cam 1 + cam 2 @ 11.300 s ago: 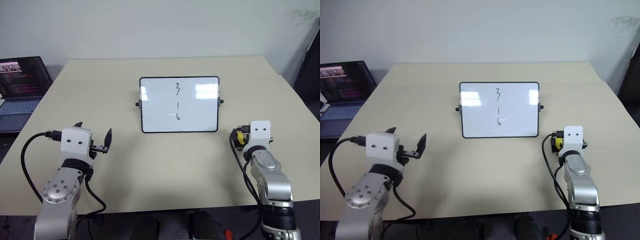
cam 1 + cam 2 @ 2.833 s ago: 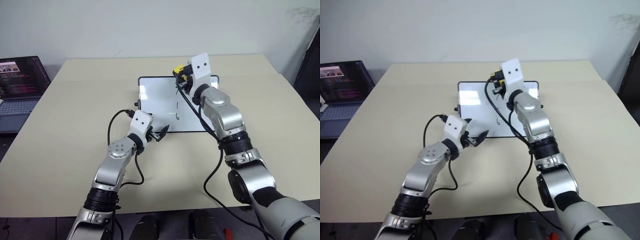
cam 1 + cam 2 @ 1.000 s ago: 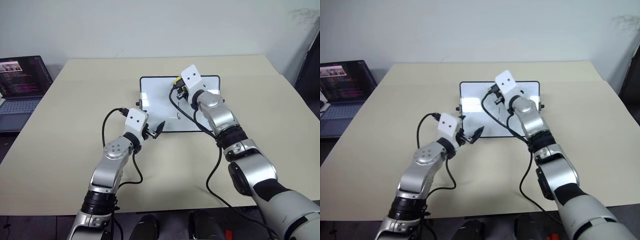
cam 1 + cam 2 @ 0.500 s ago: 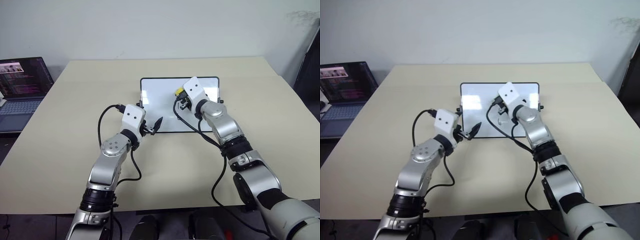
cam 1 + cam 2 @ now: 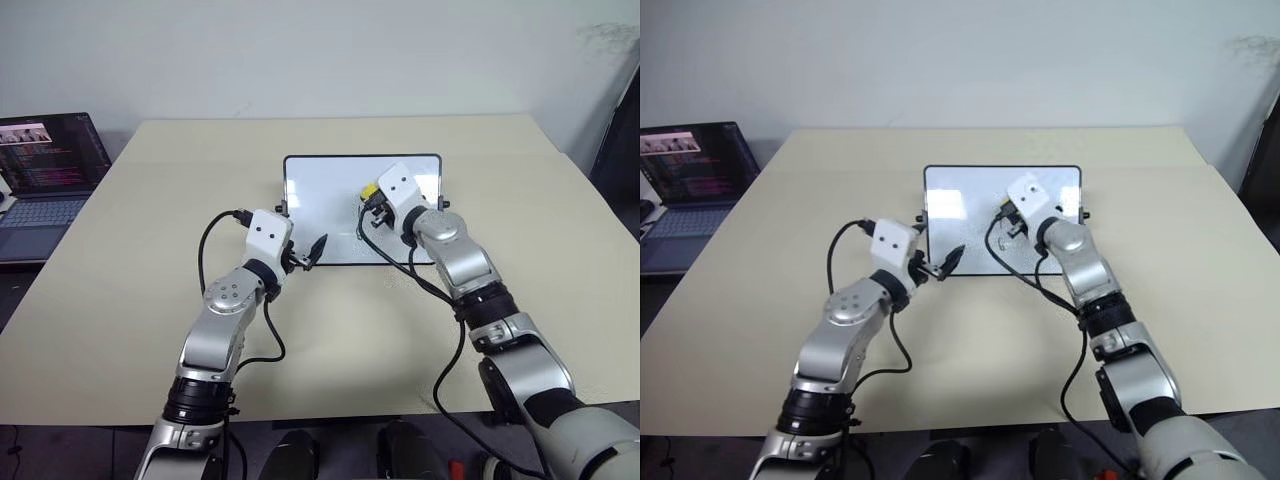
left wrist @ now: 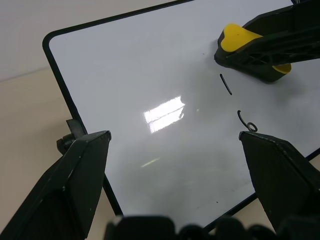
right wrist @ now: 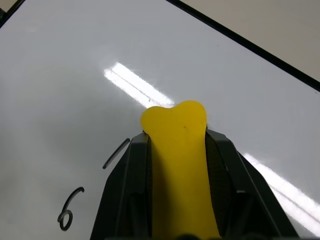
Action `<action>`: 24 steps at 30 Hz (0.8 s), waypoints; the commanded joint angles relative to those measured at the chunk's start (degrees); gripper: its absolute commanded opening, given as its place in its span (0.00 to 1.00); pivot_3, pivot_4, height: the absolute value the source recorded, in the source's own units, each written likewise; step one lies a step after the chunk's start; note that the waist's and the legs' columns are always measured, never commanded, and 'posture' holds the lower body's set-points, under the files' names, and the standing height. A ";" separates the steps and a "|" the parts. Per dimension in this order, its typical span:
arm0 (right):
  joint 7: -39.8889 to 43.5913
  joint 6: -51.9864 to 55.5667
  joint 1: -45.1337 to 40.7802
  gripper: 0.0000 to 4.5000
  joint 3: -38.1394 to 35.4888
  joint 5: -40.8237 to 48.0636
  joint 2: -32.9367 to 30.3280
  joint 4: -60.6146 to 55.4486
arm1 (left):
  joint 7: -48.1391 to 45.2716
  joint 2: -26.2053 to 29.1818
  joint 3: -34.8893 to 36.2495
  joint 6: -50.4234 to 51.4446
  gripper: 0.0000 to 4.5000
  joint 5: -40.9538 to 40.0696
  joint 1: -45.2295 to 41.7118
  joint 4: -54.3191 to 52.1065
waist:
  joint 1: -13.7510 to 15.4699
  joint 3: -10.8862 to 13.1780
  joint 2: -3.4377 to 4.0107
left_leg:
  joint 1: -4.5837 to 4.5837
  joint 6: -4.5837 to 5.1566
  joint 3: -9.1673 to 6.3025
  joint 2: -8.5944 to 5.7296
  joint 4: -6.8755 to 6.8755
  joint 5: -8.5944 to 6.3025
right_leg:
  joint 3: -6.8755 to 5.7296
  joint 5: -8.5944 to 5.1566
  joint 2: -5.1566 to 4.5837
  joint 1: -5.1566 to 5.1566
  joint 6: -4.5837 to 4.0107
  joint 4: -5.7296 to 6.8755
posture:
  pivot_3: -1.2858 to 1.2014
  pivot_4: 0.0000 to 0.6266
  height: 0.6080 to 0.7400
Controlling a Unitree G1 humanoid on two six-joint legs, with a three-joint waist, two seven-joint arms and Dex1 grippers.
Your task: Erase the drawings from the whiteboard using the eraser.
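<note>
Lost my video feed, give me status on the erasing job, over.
Right hand shut on the eraser at the whiteboard. Left hand open at the board's lower left corner. Two marks remain. Nothing in the way.

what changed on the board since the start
The right gripper, shut on the eraser, came up from the table edge and wiped down the whiteboard: the "3" is gone; the "1" and "6" remain. The left gripper moved to the board's lower left corner, open.
</note>
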 commanded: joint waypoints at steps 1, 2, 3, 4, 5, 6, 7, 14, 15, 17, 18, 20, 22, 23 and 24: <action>0.18 5.06 1.97 0.25 -1.12 -0.45 -1.76 -1.65 | 0.36 -0.25 0.35 -1.18 1.00 0.01 -0.37 -0.97 | 0.00 0.00 0.00 | 0.00 0.00 -0.01 0.00 0.00 0.00 | 0.00 0.00 0.00 0.00 0.00 0.00 | 0.52 0.24 1.00; 0.43 6.21 2.07 0.25 -1.36 -0.12 -1.87 -3.30 | 0.33 -0.27 0.34 -1.16 1.00 -0.02 -0.36 -1.01 | 0.01 0.00 0.00 | 0.00 0.00 -0.02 0.00 0.00 0.00 | -0.01 0.00 0.00 0.00 0.00 0.00 | 0.52 0.24 1.00; 0.64 7.46 2.15 0.25 -1.63 0.22 -1.94 -4.97 | 0.32 -0.27 0.35 -1.14 1.00 -0.03 -0.35 -1.01 | 0.00 0.00 0.00 | -0.01 0.00 -0.03 0.00 0.00 0.00 | -0.01 0.00 0.00 0.00 0.00 0.00 | 0.52 0.24 1.00; 0.76 8.41 2.26 0.25 -1.74 0.40 -2.00 -6.17 | 0.31 -0.26 0.37 -1.10 1.00 -0.05 -0.30 -1.09 | -0.01 0.00 0.00 | -0.01 0.00 -0.02 0.00 0.00 0.00 | 0.00 0.00 0.00 -0.01 0.00 -0.01 | 0.52 0.24 1.00; 0.88 9.52 2.34 0.25 -1.98 0.76 -2.00 -7.56 | 0.28 -0.25 0.36 -1.10 1.00 -0.05 -0.30 -1.08 | -0.01 0.00 0.00 | -0.02 0.00 -0.02 0.00 -0.01 0.00 | 0.00 0.00 0.00 -0.01 0.00 -0.01 | 0.52 0.24 1.00; 1.05 11.39 2.33 0.25 -2.58 1.55 -1.83 -10.05 | 0.24 -0.21 0.40 -1.11 1.00 -0.07 -0.27 -1.08 | -0.02 0.00 0.00 | -0.03 0.00 -0.03 0.00 -0.01 0.00 | -0.01 0.00 0.00 -0.02 0.00 -0.01 | 0.52 0.24 1.00; 1.28 13.82 2.27 0.25 -3.70 2.94 -1.47 -13.36 | 0.21 -0.18 0.43 -1.10 1.00 -0.09 -0.27 -1.06 | -0.01 0.01 0.01 | -0.04 0.00 -0.03 0.00 -0.02 0.00 | -0.01 0.00 0.00 -0.03 0.00 -0.02 | 0.52 0.24 1.00; 3.99 31.08 5.40 0.25 -5.69 8.10 -2.95 -31.18 | -0.63 -0.02 0.21 -0.47 1.00 -0.70 0.84 -2.29 | -0.04 0.02 0.02 | -0.20 -0.02 -0.24 0.04 -0.11 0.00 | 0.01 -0.01 -0.06 -0.20 0.01 -0.15 | 0.52 0.24 1.00; 4.40 33.61 6.44 0.25 -5.55 8.69 -3.55 -33.47 | -0.77 0.01 0.17 -0.35 1.00 -0.79 1.06 -2.52 | -0.05 0.02 0.02 | -0.22 -0.04 -0.28 0.05 -0.13 -0.01 | 0.00 -0.02 -0.09 -0.21 0.01 -0.20 | 0.52 0.24 1.00; 4.52 37.31 7.87 0.25 -5.50 9.67 -4.35 -36.79 | -1.06 0.14 0.18 -0.12 1.00 -0.98 1.32 -2.87 | -0.03 0.02 0.02 | -0.24 -0.06 -0.28 0.06 -0.16 -0.03 | 0.01 -0.02 -0.11 -0.21 0.01 -0.29 | 0.52 0.24 1.00; 4.41 39.31 8.48 0.25 -5.76 10.20 -4.52 -38.32 | -1.24 0.22 0.22 0.02 1.00 -1.11 1.43 -3.06 | -0.03 0.03 0.02 | -0.27 -0.05 -0.29 0.05 -0.16 -0.04 | 0.00 -0.02 -0.12 -0.21 0.01 -0.31 | 0.52 0.24 1.00; 4.09 42.09 9.47 0.25 -5.98 11.03 -4.97 -40.68 | -1.51 0.36 0.25 0.29 1.00 -1.18 1.56 -3.25 | -0.03 0.03 0.03 | -0.27 -0.04 -0.29 0.05 -0.16 -0.04 | 0.00 -0.02 -0.12 -0.22 0.01 -0.30 | 0.52 0.24 1.00; 3.41 43.17 10.03 0.25 -5.97 11.39 -4.82 -41.74 | -1.84 0.42 0.22 0.38 1.00 -1.13 1.53 -3.19 | -0.10 0.04 0.03 | -0.27 -0.04 -0.28 0.06 -0.15 -0.05 | 0.00 -0.02 -0.11 -0.21 0.01 -0.28 | 0.52 0.24 1.00; 3.03 43.33 10.22 0.25 -5.93 11.42 -4.60 -41.90 | -1.98 0.35 0.13 0.46 1.00 -1.16 1.45 -3.14 | -0.13 0.04 0.03 | -0.26 -0.03 -0.28 0.06 -0.15 -0.05 | 0.00 -0.02 -0.11 -0.21 0.02 -0.27 | 0.52 0.24 1.00; 2.59 43.45 10.32 0.25 -5.91 11.47 -4.35 -41.95 | -2.13 0.30 0.02 0.51 1.00 -1.19 1.37 -3.11 | -0.12 0.04 0.03 | -0.25 -0.03 -0.27 0.06 -0.15 -0.05 | 0.00 -0.02 -0.10 -0.21 0.02 -0.27 | 0.52 0.24 1.00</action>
